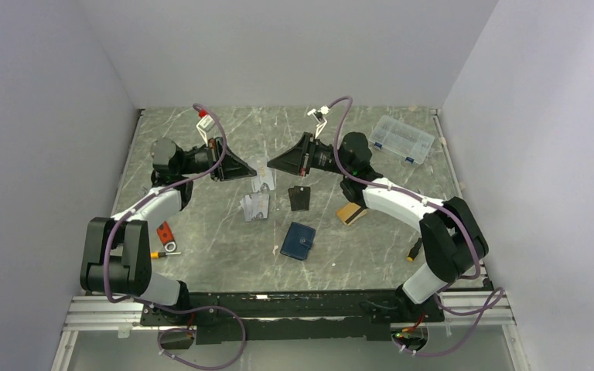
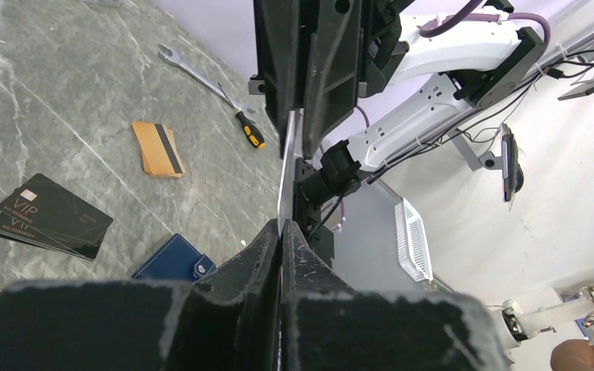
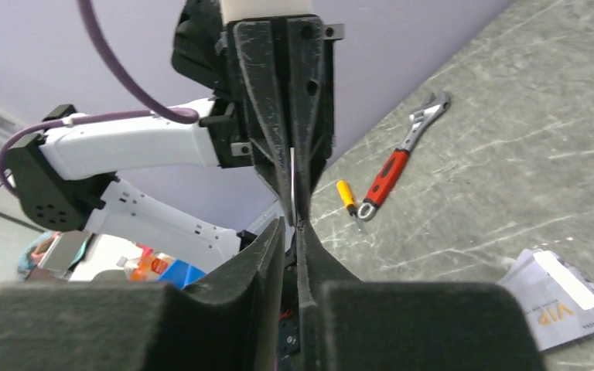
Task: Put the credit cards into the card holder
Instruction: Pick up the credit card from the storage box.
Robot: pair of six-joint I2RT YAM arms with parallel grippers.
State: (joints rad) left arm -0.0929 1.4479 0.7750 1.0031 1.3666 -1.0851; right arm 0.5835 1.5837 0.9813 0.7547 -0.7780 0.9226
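1. Credit card (image 2: 286, 166), a pale one seen edge-on, hangs in the air between the two arms, well above the bench (image 1: 201, 255). We judge this a hand-over: one arm passes it across so the other gets a hold better suited to slotting it in.
2. Left tool (image 2: 281, 232) is pinched down on the card's near edge, its fingers meeting with only the card between them.
3. Right tool (image 3: 295, 232) faces it nose to nose, jaws narrow, with the same card's edge in the slit. We cannot tell whether it grips or merely brackets the card.
4. Card holder (image 1: 299, 240) lies closed on the bench near the middle, nearer the arm bases than the tools are. We judge it must be opened before any card goes in.
5. Several silver-grey cards (image 1: 254, 206) lie flat to the holder's left and beyond it. The orange-gold card (image 1: 349, 213) lies to its right, under the right arm. None is in the holder.
6. The black rectangle (image 1: 299, 198) sits just beyond the holder. The red-handled wrench (image 3: 402, 151) lies off at the bench's left side.
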